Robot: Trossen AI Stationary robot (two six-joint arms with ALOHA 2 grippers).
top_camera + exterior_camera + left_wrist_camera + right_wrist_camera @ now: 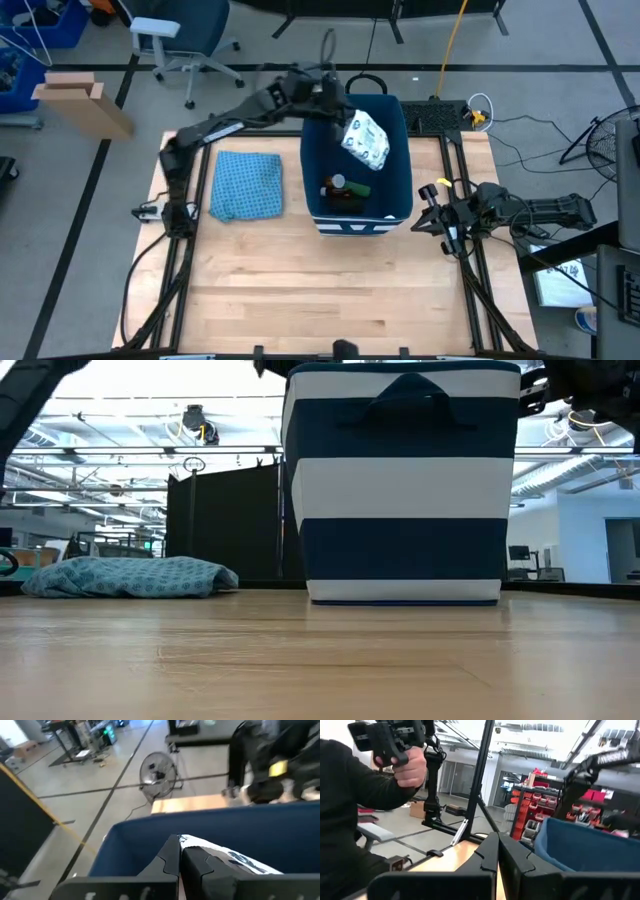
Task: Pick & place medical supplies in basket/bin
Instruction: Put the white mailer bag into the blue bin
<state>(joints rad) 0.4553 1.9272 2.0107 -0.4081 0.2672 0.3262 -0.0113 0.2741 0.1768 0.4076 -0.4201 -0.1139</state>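
i see the wooden desk (300,290) from above, its near half bare. the dark-blue bin (400,130) stands upright toward the far middle of the desk, its white-striped short side (405,485) facing the low camera. just beside the bin, on my left side, the light blue patterned cloth (247,185) lies crumpled flat on the desk, apart from the bin.

my left arm reaches from its base at the desk's left edge, elbow bent, stretching diagonally across to the far end of the bin. the left hand (335,95) sits over the bin's far rim, and its fingers are closed on the flat white packet with blue print (365,140), which hangs tilted over the inside of the bin; in the left wrist view the packet (225,857) shows pinched between the fingers (167,857), above the blue wall.

my right arm is held folded at about the height of the bin's rim at the desk's right edge, its right hand (432,210) pointing toward the bin's near right corner, just short of it, fingers together and holding nothing.

on the bin's floor lie the dark bottle with orange label (340,193) and the green cylinder (356,187), touching or nearly so.

in the right wrist view a person's hand (407,767) holds a dark controller handle beyond the desk.
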